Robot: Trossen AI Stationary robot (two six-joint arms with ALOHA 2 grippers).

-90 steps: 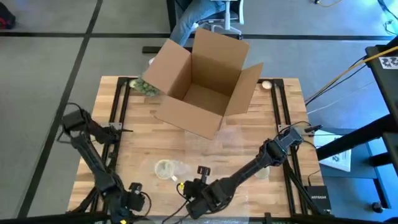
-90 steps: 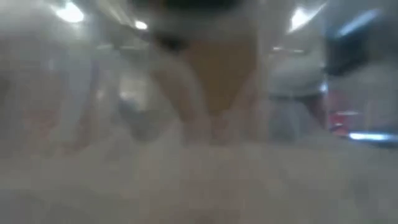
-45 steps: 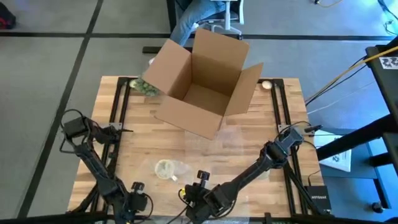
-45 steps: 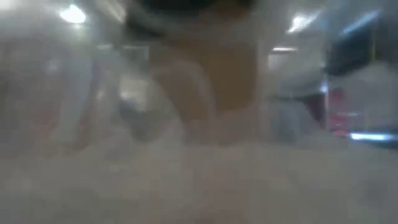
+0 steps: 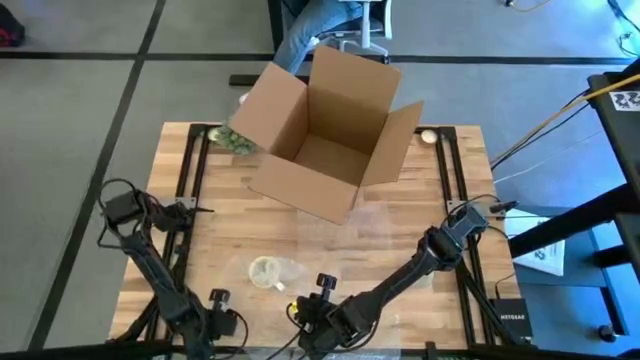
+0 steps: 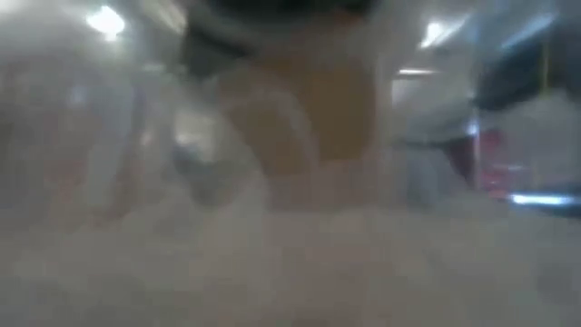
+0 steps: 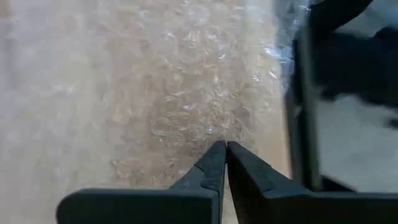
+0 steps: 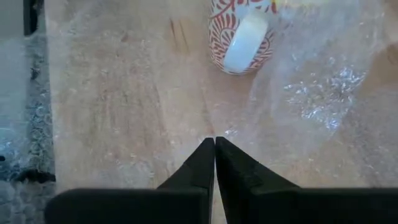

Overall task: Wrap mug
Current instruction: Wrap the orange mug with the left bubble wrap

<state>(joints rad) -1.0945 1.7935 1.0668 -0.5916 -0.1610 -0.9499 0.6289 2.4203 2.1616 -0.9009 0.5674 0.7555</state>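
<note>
High view: the mug [image 5: 264, 271] lies on the worktop [image 5: 225, 215] at about 7 o'clock from the open cardboard box [image 5: 325, 130], on a clear sheet of bubble wrap [image 5: 355, 225]. The right pincer [image 5: 312, 335] sits at the near edge, at 4 o'clock from the mug; the left pincer [image 5: 205, 335] lies at 8 o'clock from it. Both are clenched, tips together over the wrap in their wrist views, though whether they pinch the film is hard to tell. Compared with a second ago, both arms are in essentially the same pose; mug and box are unmoved. The low view is blurred.
</note>
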